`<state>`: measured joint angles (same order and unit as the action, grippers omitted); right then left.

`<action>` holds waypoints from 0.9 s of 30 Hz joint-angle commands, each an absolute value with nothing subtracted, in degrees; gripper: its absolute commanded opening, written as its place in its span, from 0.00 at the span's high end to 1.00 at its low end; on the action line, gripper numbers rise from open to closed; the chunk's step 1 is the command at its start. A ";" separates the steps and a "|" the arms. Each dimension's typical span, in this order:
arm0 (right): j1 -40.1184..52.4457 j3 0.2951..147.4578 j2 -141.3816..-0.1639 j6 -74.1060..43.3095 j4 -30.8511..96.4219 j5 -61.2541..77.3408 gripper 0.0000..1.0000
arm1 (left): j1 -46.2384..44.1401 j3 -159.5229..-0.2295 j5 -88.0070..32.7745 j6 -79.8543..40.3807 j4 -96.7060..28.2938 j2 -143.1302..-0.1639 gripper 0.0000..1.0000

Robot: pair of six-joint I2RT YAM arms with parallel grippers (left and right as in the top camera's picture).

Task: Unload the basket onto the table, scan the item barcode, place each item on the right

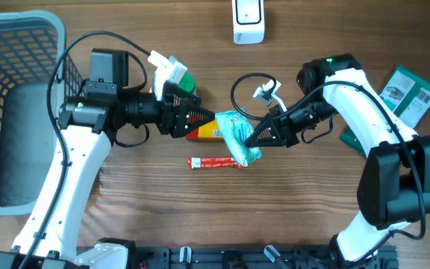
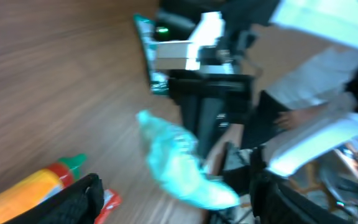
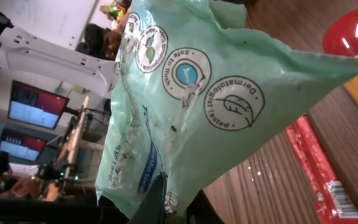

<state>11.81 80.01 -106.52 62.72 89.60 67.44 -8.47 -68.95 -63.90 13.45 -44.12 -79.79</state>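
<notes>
Bottle (image 1: 202,134), red tube (image 1: 216,162) beside pouch (image 1: 239,134).

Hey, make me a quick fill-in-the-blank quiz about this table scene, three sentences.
The wipes pack is held by the ____ gripper, jaws shut on it. The basket stands beside the ____ arm. The ____ tube lies flat on the table. Missing words: right; left; red.

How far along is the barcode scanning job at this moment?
Done: the right gripper, jaws shut, holds the packet. In hand: the left gripper, jaws open, is at the packet's other end, perhaps to take or turn it. Left: the packet is not at the scanner yet.
</notes>
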 commanded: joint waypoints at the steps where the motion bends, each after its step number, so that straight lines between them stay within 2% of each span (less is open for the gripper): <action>1: 12.12 80.07 -106.94 64.45 88.44 70.26 0.96 | -10.94 -68.84 -70.02 14.59 -43.66 -82.19 0.27; 10: 12.34 80.09 -106.94 64.40 85.36 72.44 0.96 | -11.29 -68.84 -69.36 10.76 -42.11 -89.84 0.32; 14: 12.38 80.09 -106.94 64.38 85.34 72.51 0.96 | -11.55 -68.84 -66.17 5.02 -39.44 -90.65 0.32; 16: 12.69 80.09 -106.94 64.42 85.14 72.47 0.96 | -12.32 -68.84 -66.17 3.03 -37.67 -90.78 0.36; 22: 14.92 80.09 -106.94 62.39 82.59 72.01 0.96 | -14.81 -68.84 -66.13 -0.54 -34.26 -90.78 0.60; 25: 14.90 80.09 -106.94 57.17 78.48 71.96 0.96 | -15.07 -68.84 -66.13 -0.54 -34.70 -90.78 0.62; 27: 14.87 80.09 -106.94 54.72 76.01 71.55 0.96 | -14.74 -68.84 -66.13 -0.54 -35.14 -90.78 0.60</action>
